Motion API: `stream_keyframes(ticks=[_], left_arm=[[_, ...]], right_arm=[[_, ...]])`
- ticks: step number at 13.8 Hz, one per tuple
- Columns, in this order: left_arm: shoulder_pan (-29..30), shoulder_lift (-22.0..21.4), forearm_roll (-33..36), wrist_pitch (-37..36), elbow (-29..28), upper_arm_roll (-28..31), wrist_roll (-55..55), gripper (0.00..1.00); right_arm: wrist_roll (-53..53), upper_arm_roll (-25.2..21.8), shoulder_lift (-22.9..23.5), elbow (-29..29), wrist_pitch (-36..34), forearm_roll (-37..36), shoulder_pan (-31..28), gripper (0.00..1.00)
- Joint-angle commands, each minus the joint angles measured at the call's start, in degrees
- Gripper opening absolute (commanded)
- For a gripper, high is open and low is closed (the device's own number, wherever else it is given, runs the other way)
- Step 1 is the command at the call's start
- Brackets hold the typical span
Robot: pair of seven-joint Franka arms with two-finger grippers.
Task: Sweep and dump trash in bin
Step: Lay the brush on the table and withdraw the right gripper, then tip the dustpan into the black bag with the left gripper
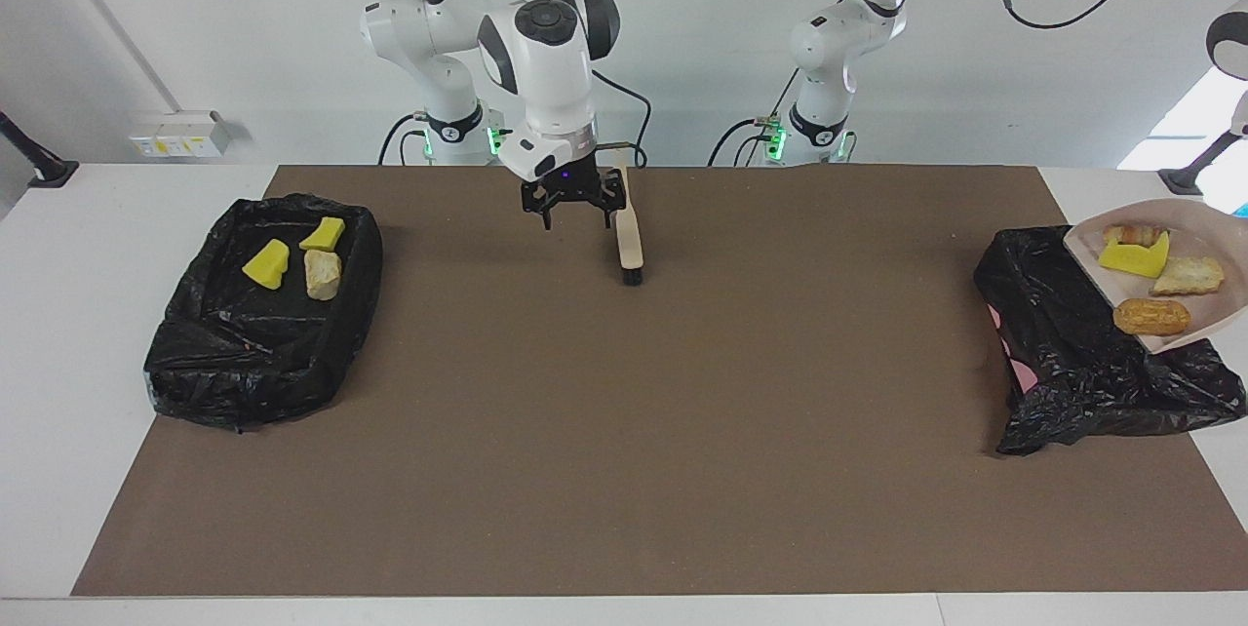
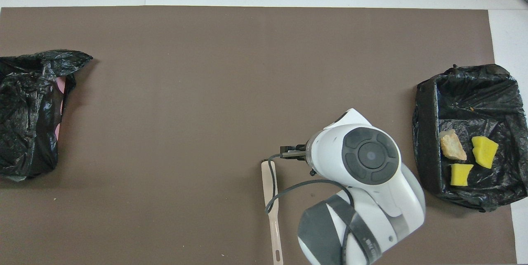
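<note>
The beige dustpan (image 1: 1209,304) hangs in the air over the black-bagged bin (image 1: 1033,294) at the left arm's end of the table. It carries trash: a yellow sponge chunk (image 1: 1131,258) and three bread-like pieces (image 1: 1151,316). Its handle runs out of the frame, so my left gripper is hidden; the overhead view shows this bin (image 2: 29,104) without the pan. The brush (image 1: 630,238) (image 2: 268,176) lies flat on the brown mat. My right gripper (image 1: 575,207) hangs open and empty beside its handle, toward the right arm's end.
A second black-bagged bin (image 1: 195,353) (image 2: 427,133) sits at the right arm's end of the mat. It holds two yellow sponge pieces (image 1: 265,265) (image 2: 484,151) and a bread piece (image 1: 322,273) (image 2: 452,145). The brown mat (image 1: 624,431) covers most of the table.
</note>
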Motion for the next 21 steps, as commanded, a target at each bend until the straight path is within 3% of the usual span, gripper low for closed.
stream_keyframes(ticks=[1, 2, 4, 7, 10, 18, 21], left_arm=[[-3.05, -2.96, 7.68, 0.66, -3.65, 0.53, -7.94, 0.00], [-3.41, -3.14, 10.67, 0.13, -3.66, 0.44, -10.23, 0.00], [-5.95, -3.32, 18.31, -2.05, -3.66, 0.44, -13.66, 0.00], [-9.20, -4.02, 25.27, -6.54, -3.48, 0.44, -19.73, 0.00], [-11.84, -4.55, 25.38, -10.84, -2.95, 0.01, -24.81, 0.00], [-26.95, -4.99, 22.66, -31.23, -1.64, -0.35, -46.70, 0.00], [-31.17, -5.34, 14.68, -34.58, -1.72, -0.52, -57.94, 0.00]], right_arm=[[-6.22, 0.42, 0.28, 4.09, -2.62, -2.09, -5.26, 1.00], [-10.43, -0.45, 0.37, 5.24, -4.03, -2.09, -7.10, 1.00], [-15.73, -7.72, 0.19, 7.17, -4.92, -2.09, -7.30, 1.00], [-16.10, -14.85, -0.51, 8.76, -6.32, -2.01, -7.39, 1.00], [-23.19, -19.08, -1.91, 12.44, -12.89, -2.01, -8.79, 1.00], [-26.64, -19.89, -3.06, 33.00, -39.61, -2.00, -11.34, 1.00], [-26.64, -19.80, -6.20, 32.33, -41.83, -2.01, -11.78, 1.00]])
